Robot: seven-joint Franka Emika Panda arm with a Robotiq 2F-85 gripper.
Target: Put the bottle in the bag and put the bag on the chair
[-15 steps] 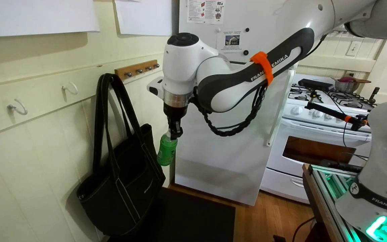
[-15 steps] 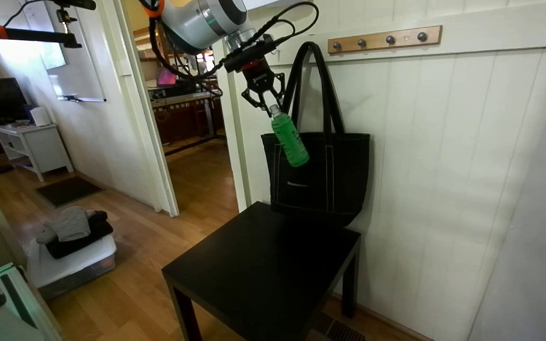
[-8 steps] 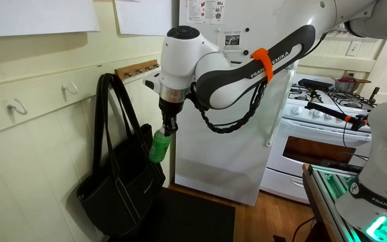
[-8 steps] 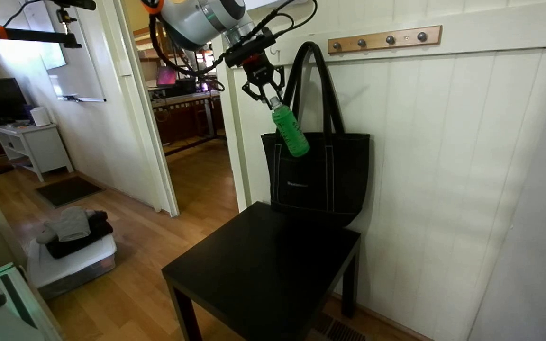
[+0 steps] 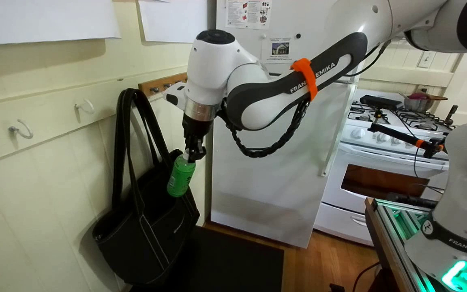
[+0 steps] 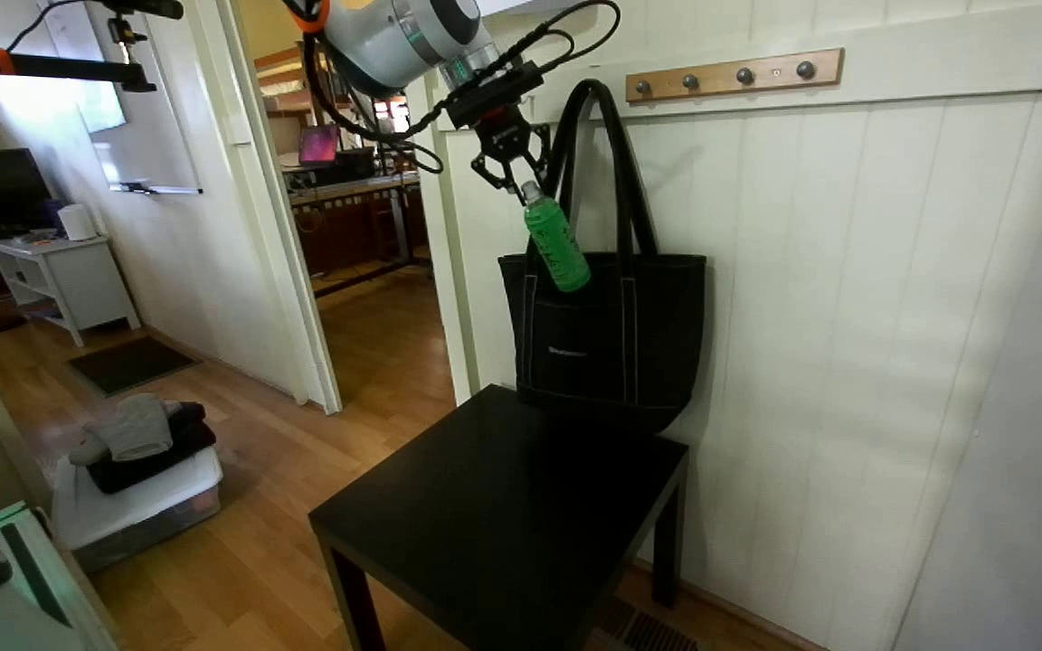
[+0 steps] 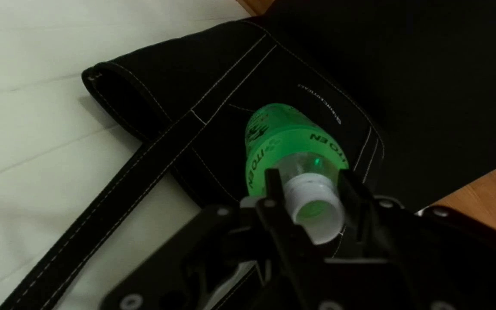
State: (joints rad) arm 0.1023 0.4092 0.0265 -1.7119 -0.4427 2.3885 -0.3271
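My gripper point(image 5: 193, 155) is shut on the white neck of the green bottle point(image 5: 181, 177), also seen in the wrist view point(image 7: 289, 122). The bottle hangs tilted, bottom toward the wall. The black bag point(image 5: 144, 243) hangs on the wall by two long loop handles, its mouth open upward. The bottle is in the air by the bag's upper front edge, outside it; contact cannot be told. In an exterior view it covers part of the bag's front point(image 6: 657, 334). The dark flat chair seat point(image 6: 485, 515) stands beneath the bag.
White hooks point(image 5: 84, 106) and a wooden peg rail point(image 6: 734, 75) are on the wall beside the bag handles. A white fridge point(image 5: 266, 194) stands behind the gripper, with a stove point(image 5: 383, 162) further right. A bin with clothes point(image 6: 141, 497) is on the floor.
My gripper has carried the bottle leftward and slightly up in an exterior view, closer to the wall and over the bag's edge. The bag and chair have not moved.
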